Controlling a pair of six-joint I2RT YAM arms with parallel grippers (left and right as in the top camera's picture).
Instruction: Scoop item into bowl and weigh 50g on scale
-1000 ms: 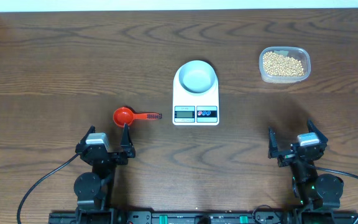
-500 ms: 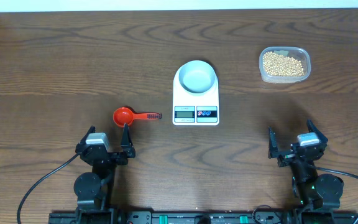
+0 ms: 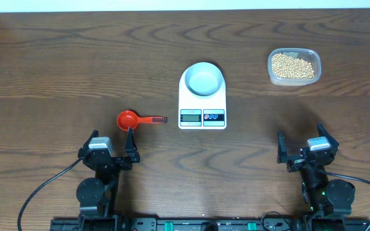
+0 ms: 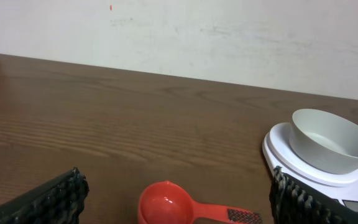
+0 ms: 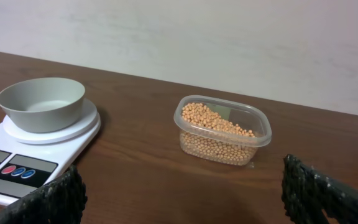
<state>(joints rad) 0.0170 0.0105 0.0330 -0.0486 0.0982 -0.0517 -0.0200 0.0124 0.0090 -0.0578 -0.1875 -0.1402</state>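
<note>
Nothing has begun: the scale (image 3: pixel 202 102) carries the empty bowl (image 3: pixel 203 79), while the clear tub (image 3: pixel 293 83) beyond and right of the scale holds the beans (image 3: pixel 292 65). The red scoop (image 3: pixel 128 119) lies untouched just left of the scale. Nearer than the scale, the left gripper (image 3: pixel 113 136) and right gripper (image 3: pixel 300 138) wait with fingers wide apart, empty; the scale's display is too small to read.

You've got tan-yellow beans (image 3: pixel 293 66) in a clear tub (image 3: pixel 293 52), pale blue-white bowl (image 3: pixel 202 80), white scale (image 3: pixel 202 102) w/ red & blue btns (image 3: pixel 213 116), red scoop (image 3: pixel 128 119), dark brown wood-grain surface (image 3: pixel 76 64).
</note>
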